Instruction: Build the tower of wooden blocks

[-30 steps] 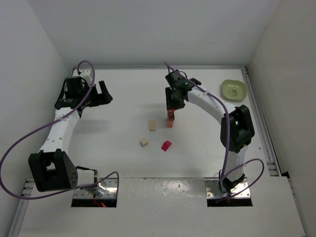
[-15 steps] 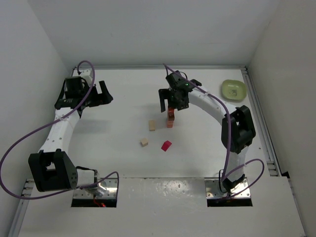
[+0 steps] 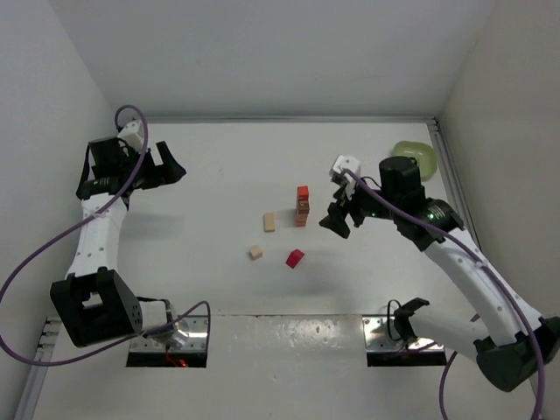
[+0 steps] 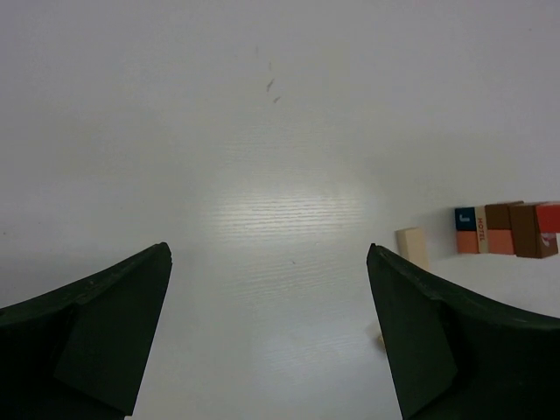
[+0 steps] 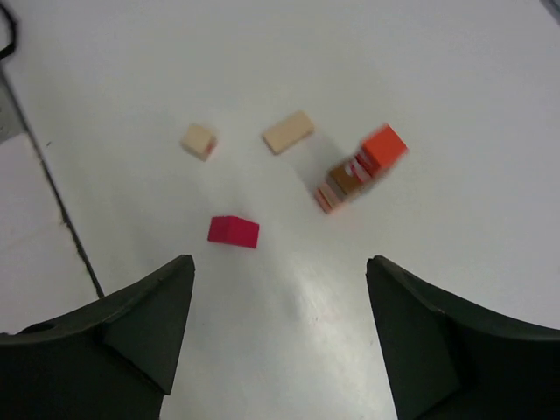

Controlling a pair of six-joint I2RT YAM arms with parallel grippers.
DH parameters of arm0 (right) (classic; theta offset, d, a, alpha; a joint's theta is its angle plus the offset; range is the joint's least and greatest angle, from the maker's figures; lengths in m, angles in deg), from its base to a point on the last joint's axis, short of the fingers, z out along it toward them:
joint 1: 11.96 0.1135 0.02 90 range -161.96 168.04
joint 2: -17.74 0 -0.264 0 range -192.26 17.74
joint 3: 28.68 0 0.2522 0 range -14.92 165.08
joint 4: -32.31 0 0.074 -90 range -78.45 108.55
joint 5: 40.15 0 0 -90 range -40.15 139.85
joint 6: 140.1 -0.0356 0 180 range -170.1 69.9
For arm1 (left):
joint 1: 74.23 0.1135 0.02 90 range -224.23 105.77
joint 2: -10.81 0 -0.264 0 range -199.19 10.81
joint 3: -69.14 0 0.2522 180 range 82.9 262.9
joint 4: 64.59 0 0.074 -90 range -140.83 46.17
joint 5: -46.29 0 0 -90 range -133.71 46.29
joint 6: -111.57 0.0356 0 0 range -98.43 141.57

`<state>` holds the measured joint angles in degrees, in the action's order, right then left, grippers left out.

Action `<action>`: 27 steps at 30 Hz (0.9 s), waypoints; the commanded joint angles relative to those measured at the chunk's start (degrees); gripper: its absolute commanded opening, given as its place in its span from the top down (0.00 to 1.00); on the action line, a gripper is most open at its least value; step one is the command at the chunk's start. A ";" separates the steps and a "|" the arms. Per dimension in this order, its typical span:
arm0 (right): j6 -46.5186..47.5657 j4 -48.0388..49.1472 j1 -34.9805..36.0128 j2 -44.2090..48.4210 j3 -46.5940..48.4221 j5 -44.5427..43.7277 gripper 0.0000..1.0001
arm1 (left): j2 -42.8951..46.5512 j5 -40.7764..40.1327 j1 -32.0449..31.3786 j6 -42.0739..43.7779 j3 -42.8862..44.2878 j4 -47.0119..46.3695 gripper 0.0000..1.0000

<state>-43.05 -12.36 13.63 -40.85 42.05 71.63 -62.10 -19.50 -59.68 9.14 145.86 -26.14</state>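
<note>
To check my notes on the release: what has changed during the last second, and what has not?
The right gripper, at the top of the tower a second ago, opened and drew back to the right, empty. The left gripper shifted slightly left, open as before. The tower, the long pale block, the small pale block and the red block kept their places.

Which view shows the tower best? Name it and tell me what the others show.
Right wrist: the tower appears whole and large, orange top to base, though slightly blurred. Left wrist shows the tower sharp and side-on, but the frame's right edge clips it. Top external shows the tower whole but tiny.
</note>
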 commanded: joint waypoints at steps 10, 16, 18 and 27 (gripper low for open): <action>44.88 -1.70 17.12 -29.82 11.41 20.58 0.29 | 0.75 9.11 1.54 8.56 1.99 -0.17 0.01; 47.36 2.35 22.22 -42.11 14.39 20.41 0.31 | 2.94 6.03 3.29 9.08 1.46 1.33 0.01; 46.83 3.76 23.20 -46.53 16.15 19.09 0.31 | 3.47 6.03 3.82 9.09 -0.20 1.33 0.01; 47.71 8.95 24.16 -55.31 20.19 14.87 0.27 | 3.48 7.17 5.49 9.61 -1.35 1.33 0.01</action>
<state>2.63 -6.27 37.34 -95.03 58.27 86.29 -59.65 -13.28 -55.18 17.71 144.74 -24.11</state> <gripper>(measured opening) 0.724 0.994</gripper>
